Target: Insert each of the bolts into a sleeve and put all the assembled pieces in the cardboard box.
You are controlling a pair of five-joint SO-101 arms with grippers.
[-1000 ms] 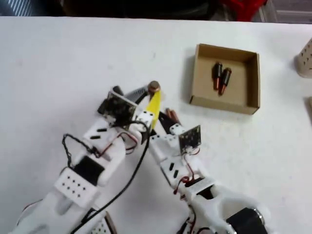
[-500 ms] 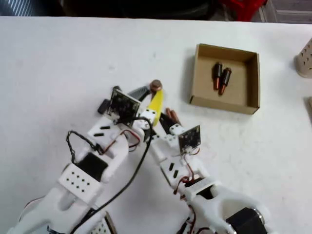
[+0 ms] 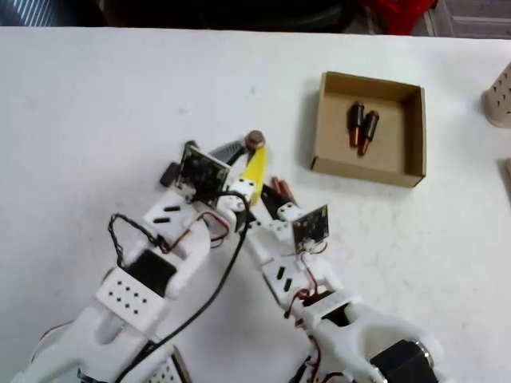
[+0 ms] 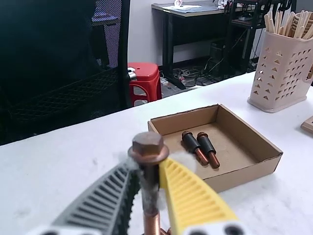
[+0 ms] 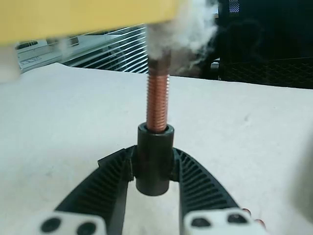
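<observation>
The left tool (image 4: 148, 169) was closed tight on a copper bolt (image 4: 148, 146), with its gray finger on one side and its yellow finger on the other. The bolt stood straight up, with its six-sided head on top. The right tool (image 5: 153, 172) was closed on a short black sleeve (image 5: 154, 147), with one black finger on each side. It held the sleeve upright just under the bolt. The low end of the bolt sat in the open top of the sleeve, and most of its thread showed above the sleeve. Some white fluff (image 5: 190, 24) clung to the bolt where the left tool pinched it. Seen from above, both tools met near the middle of the white counter (image 3: 120, 96). The left arm came in from the near left and the right arm from the near right. A few copper-colored pieces (image 3: 279, 190) lay on the counter just beside the right tool, on its right. The cardboard box (image 3: 395, 144) sat to the right of the tools and a bit farther away, apart from them. Two finished pieces (image 3: 356, 116) lay side by side in the far part of the box, each with a black sleeve on a copper bolt. I could not tell if they touched. A pale holder (image 4: 283, 63) full of wooden sticks stood at the far right edge of the counter.
</observation>
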